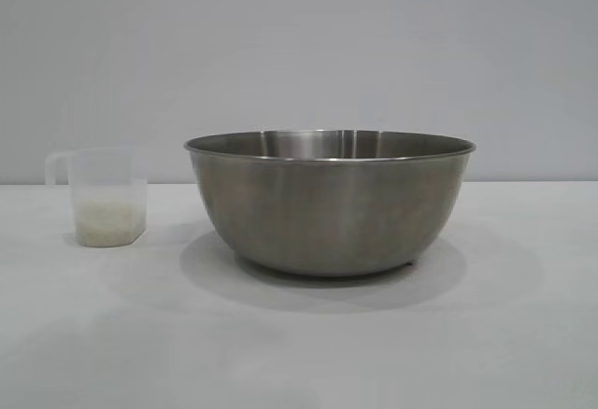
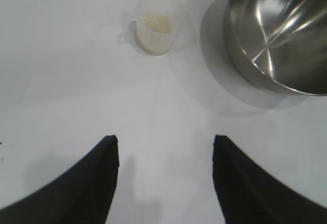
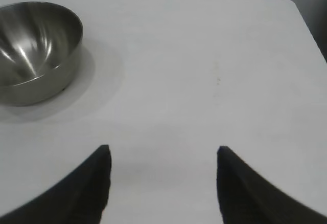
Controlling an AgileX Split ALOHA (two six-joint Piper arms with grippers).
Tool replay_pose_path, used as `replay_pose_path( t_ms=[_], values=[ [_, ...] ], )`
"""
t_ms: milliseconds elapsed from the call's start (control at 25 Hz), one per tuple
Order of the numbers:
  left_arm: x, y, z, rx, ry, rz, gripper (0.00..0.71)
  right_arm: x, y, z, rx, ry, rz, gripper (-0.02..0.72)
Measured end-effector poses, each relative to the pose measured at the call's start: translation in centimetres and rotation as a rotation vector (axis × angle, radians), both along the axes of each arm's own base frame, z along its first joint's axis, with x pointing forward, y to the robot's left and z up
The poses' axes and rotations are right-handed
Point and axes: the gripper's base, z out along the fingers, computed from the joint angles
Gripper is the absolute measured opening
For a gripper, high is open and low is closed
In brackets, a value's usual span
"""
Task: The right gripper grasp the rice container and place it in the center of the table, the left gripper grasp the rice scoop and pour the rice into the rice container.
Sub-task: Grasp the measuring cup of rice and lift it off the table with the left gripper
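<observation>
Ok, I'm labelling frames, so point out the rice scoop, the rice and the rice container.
rice scoop [image 1: 108, 171]: exterior view, upper clear wall above the grains.
rice [image 1: 109, 222]: exterior view, pale layer at the cup's bottom.
rice container [image 1: 329, 208]: exterior view, middle of the steel outer wall.

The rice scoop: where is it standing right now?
In the exterior view the rice scoop stands upright on the table at the left, apart from the rice container, with neither gripper touching it.

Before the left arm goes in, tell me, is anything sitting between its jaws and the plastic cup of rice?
Nothing visible. Only bare table lies between the open left gripper and the cup. The steel bowl sits off to the side, apart from the cup.
</observation>
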Motion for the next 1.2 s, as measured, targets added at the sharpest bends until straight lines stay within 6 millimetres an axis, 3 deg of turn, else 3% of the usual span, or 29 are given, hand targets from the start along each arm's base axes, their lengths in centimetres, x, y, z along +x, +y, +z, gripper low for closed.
replay_pose_path(
  t_ms=[320,480,880,1200],
  values=[
    [-0.6,0.4,-5.2,-0.042,-0.108,0.08,0.398,0.0,0.0,0.0,-0.001,0.0,0.0,0.385],
    [-0.6,1.0,-6.6,-0.066,-0.191,0.168,0.398,0.0,0.0,0.0,-0.001,0.0,0.0,0.385],
    [-0.9,2.2,-8.5,-0.029,-0.315,0.287,0.398,0.0,0.0,0.0,-0.001,0.0,0.0,0.385],
    [-0.1,1.0,-9.3,0.062,-0.399,0.178,0.398,0.0,0.0,0.0,-0.001,0.0,0.0,0.385]
  ],
)
